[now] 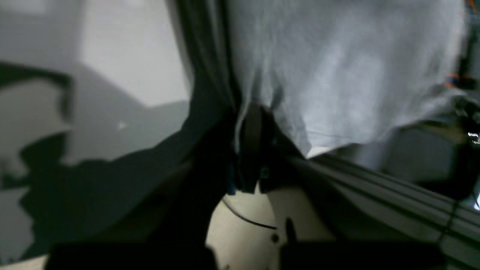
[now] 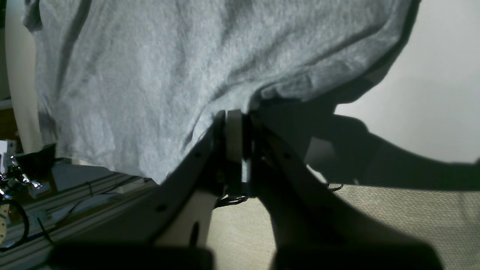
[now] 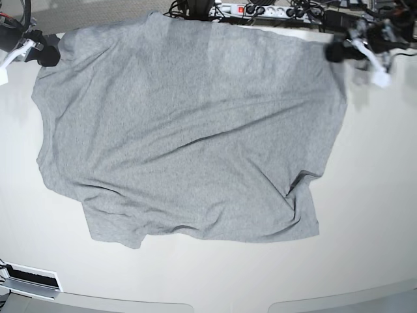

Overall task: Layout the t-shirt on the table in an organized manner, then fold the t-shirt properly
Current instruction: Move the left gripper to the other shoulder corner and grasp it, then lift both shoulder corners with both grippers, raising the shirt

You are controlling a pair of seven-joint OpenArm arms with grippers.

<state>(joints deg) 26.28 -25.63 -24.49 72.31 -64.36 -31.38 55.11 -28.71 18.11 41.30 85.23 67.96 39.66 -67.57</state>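
The heather-grey t-shirt [image 3: 189, 143] lies spread plain side up on the white table [image 3: 378, 195], with wrinkles near its lower right corner. My left gripper [image 3: 332, 52] is at the shirt's far right corner. In the left wrist view, the left gripper [image 1: 247, 127] has its jaws pinched together on a fold of the t-shirt [image 1: 337, 67]. My right gripper [image 3: 49, 53] is at the far left corner. Seen from the right wrist camera, the right gripper [image 2: 234, 120] is shut on the edge of the t-shirt [image 2: 150, 75], which is lifted in front of it.
A power strip with cables [image 3: 260, 10] runs along the table's far edge. An aluminium rail [image 1: 375, 180] lies under the left wrist, and the rail [image 2: 75, 202] also shows below the right wrist. A small white-and-black fixture [image 3: 29, 280] sits at the near left corner.
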